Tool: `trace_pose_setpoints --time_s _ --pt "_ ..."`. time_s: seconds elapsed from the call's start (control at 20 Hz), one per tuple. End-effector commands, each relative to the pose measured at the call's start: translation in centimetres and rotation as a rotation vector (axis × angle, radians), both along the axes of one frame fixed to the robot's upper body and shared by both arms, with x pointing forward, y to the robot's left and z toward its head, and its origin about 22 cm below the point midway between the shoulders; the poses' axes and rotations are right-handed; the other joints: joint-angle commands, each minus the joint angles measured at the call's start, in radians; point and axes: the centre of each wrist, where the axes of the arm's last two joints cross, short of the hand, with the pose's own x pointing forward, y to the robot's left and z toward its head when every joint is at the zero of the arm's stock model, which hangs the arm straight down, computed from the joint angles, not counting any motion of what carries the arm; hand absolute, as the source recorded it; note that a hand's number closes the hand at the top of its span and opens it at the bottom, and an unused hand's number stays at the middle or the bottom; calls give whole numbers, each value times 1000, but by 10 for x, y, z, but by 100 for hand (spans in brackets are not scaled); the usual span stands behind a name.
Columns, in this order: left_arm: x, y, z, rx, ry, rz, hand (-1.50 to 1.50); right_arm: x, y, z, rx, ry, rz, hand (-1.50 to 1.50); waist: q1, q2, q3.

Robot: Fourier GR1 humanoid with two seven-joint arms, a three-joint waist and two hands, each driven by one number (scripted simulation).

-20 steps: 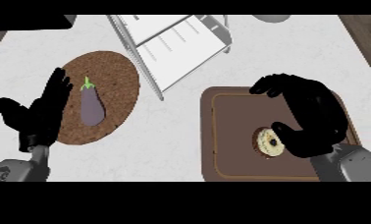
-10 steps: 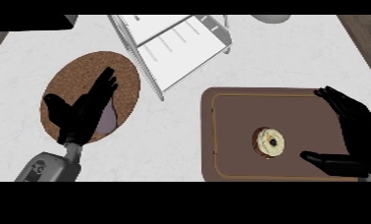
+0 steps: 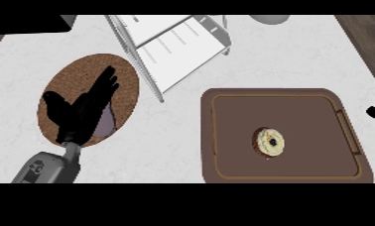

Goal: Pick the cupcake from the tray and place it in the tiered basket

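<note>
Cupcake (image 3: 270, 142) sits on brown tray (image 3: 227, 121) — white counter (image 3: 176, 136) beneath.

Cupcake (image 3: 270, 142) upright on brown tray (image 3: 219, 170)

On the pale worktop (image 3: 183, 136) a brown tray (image 3: 234, 170) sits at the right with the cupcake (image 3: 270, 142) near its middle, apart from the tray's raised rim. At the left, the left hand (image 3: 79, 113) lies with straight fingers over a round cork mat (image 3: 73, 76), covering most of a purple object (image 3: 108, 121) on it. The white wire tiered basket (image 3: 172, 46) stands at the top between mat and tray; a sliver of black at the right edge may be the right hand, too little to read.
</note>
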Motion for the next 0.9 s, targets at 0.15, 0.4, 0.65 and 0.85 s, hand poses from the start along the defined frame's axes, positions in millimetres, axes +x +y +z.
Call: trace_pose_setpoints --time_s 0.15,0.4,0.65,0.85 --pt "-5 2 -4 -9 27 -2 0 -45 38 50 -281 39 -174 -150 5 -2 -1" --pt "-1 -20 6 -13 5 -41 0 -72 92 72 -302 132 -217 -150 33 4 2" --pt "0 -12 -13 2 0 -55 0 -78 119 77 -375 180 -269 -150 42 9 1" --pt "6 -24 16 -4 -11 -55 0 -58 115 50 -443 230 -352 -150 56 8 3"
